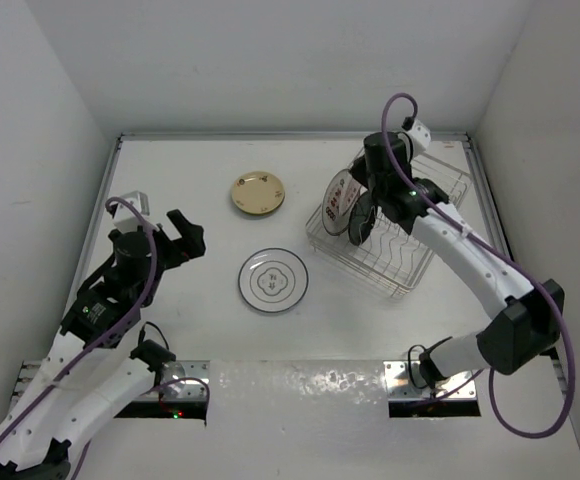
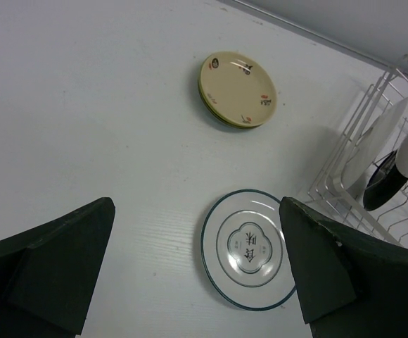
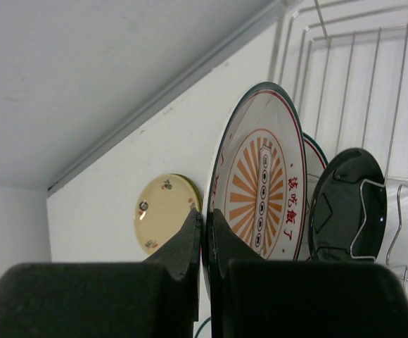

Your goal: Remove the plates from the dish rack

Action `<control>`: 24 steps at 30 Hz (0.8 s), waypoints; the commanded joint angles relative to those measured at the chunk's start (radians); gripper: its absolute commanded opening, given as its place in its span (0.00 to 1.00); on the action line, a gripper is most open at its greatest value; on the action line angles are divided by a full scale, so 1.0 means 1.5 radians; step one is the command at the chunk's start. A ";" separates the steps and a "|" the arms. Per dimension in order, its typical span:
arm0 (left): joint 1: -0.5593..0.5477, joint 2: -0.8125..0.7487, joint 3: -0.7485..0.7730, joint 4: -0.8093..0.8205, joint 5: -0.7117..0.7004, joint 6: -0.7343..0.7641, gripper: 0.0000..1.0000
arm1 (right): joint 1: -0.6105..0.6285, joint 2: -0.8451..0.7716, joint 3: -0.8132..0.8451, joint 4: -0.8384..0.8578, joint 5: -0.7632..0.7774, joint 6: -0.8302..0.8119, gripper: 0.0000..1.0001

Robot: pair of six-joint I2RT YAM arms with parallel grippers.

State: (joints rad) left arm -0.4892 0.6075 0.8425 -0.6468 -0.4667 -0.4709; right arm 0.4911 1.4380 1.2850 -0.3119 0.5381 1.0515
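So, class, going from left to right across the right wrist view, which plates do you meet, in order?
Tan plate → white plate with orange rays → black plate.

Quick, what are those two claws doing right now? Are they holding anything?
Left gripper: open, holding nothing.
Right gripper: closed on the rim of the orange-patterned plate standing in the dish rack.

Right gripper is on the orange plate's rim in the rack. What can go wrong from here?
1. The right gripper pinches the orange plate only at its rim; it may swing or slip on lifting.
2. The black plate stands close by and could get knocked.
3. The plate might snag the rack wires and drag it.
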 commanded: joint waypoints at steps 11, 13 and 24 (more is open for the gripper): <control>0.006 -0.041 0.096 0.065 0.127 -0.208 1.00 | 0.151 0.015 0.309 -0.177 -0.311 -0.593 0.00; 0.005 -0.046 0.101 0.082 0.154 -0.246 1.00 | 0.248 0.022 0.334 -0.267 -0.241 -0.735 0.00; 0.006 -0.033 0.016 0.169 0.342 -0.377 1.00 | 0.458 -0.083 0.082 -0.189 -0.221 -0.980 0.00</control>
State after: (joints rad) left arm -0.4892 0.5365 0.9119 -0.4805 -0.0826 -0.9592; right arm 1.1343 1.3476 1.4494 -0.6800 0.1673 -0.2630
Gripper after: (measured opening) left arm 0.998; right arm 0.003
